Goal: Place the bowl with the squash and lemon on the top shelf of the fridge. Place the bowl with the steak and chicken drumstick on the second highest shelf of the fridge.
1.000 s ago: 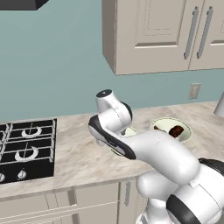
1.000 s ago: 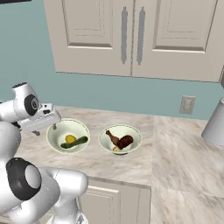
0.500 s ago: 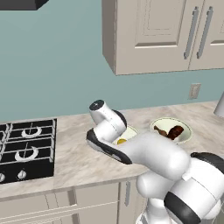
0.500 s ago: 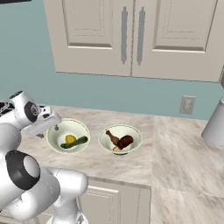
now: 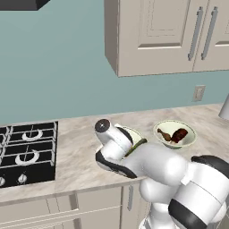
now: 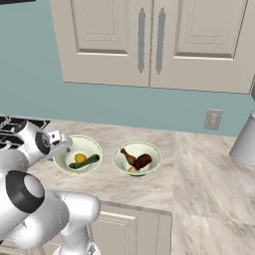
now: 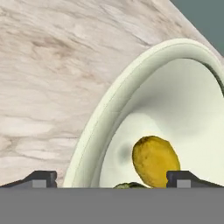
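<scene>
Half hidden in the left base view behind the white arm: the round cream-white bowl with the squash and lemon (image 5: 134, 136), only its far rim and a sliver of dark green showing. Seen almost whole in the right base view (image 6: 78, 155), resting on the pale marbled stone counter (image 6: 149, 184) just left of the second cream-white bowl (image 6: 137, 158). Inside the first bowl, a round yellow lemon (image 6: 79, 158) touching a dark green elongated squash (image 6: 85, 162) lying toward the near side. Inside the second bowl, a dark reddish-brown steak (image 6: 143, 161) beside a lighter brown chicken drumstick (image 6: 128, 155) with its thin bone end pointing up and left. Two bowls close together but not touching.

Cut off in the hand view: the first bowl's far left rim arching across, the lemon (image 7: 155, 161) at the bottom, a tiny trace of green squash (image 7: 129, 185) barely visible at the lower edge. Two dark fingertips (image 7: 41, 178) standing wide apart at the bottom, one outside the rim over the counter, the other over the bowl's inside; gripper (image 7: 114, 180) straddling the rim, jaws spread wide, nothing held. Contact with the rim hard to judge.

Partly cropped at the left of the first bowl: a black gas cooktop (image 5: 27, 152). Cut by the right edge, well away from the bowls: a grey rounded vessel (image 6: 246, 142).
</scene>
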